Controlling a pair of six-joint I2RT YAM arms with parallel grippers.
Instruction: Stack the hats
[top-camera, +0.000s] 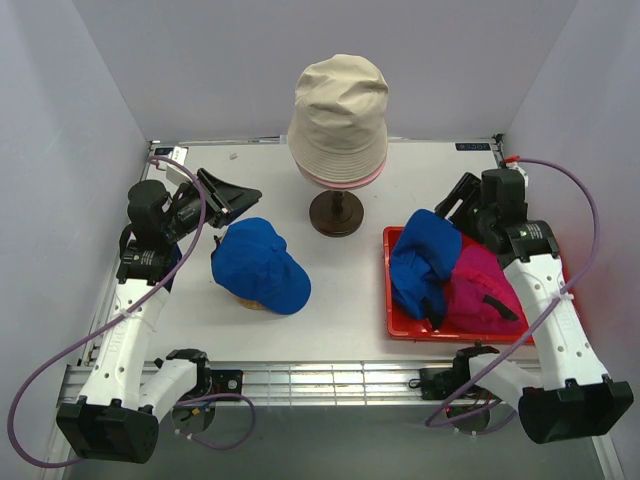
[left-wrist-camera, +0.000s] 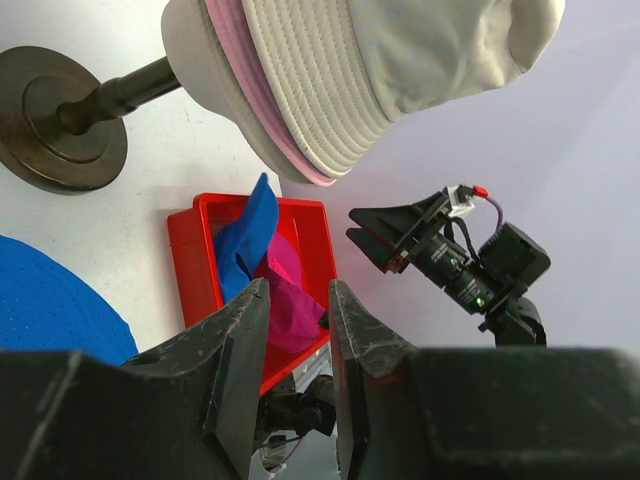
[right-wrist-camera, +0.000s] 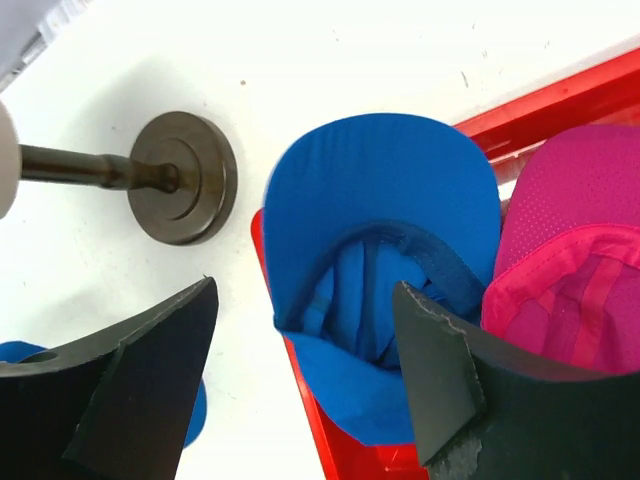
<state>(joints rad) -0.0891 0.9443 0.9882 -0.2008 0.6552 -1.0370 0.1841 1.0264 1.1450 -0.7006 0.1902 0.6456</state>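
- L hand (top-camera: 232, 196): raised over the far-left part of the desk (top-camera: 340, 290). Fingers (left-wrist-camera: 240, 340) are a narrow gap apart with nothing between them, so it's empty.
- Left blue cap (top-camera: 258, 262): just beside L hand, on the side toward the arm bases and slightly to its right. Not touching it. Sits crown-up on a wooden block (top-camera: 243, 300), of which only a sliver shows under the brim.
- Mannequin head (left-wrist-camera: 190, 55) on a dark stand (top-camera: 336, 213): to the right of L hand and a bit farther back, between the 2 hands.
- Beige bucket hat (top-camera: 338, 105): on the head, outermost.
- Pink bucket hat (top-camera: 345, 181): under the beige one. Only its brim edge shows below the beige brim.
- Red tray (top-camera: 387, 310): flat on the desk, just below and in front of R hand, well apart from L hand.
- Tray blue cap (top-camera: 422, 262): in the tray's left half, directly under R hand. Inside faces up and the brim hangs over the tray's far wall.
- Magenta cap (top-camera: 480, 290): in the tray, touching the blue one on its right, by R hand's right finger.
- R hand (right-wrist-camera: 300, 295): above the tray's far-left corner, fingers (right-wrist-camera: 150, 350) spread wide. Holds nothing. The tips don't touch the cap.
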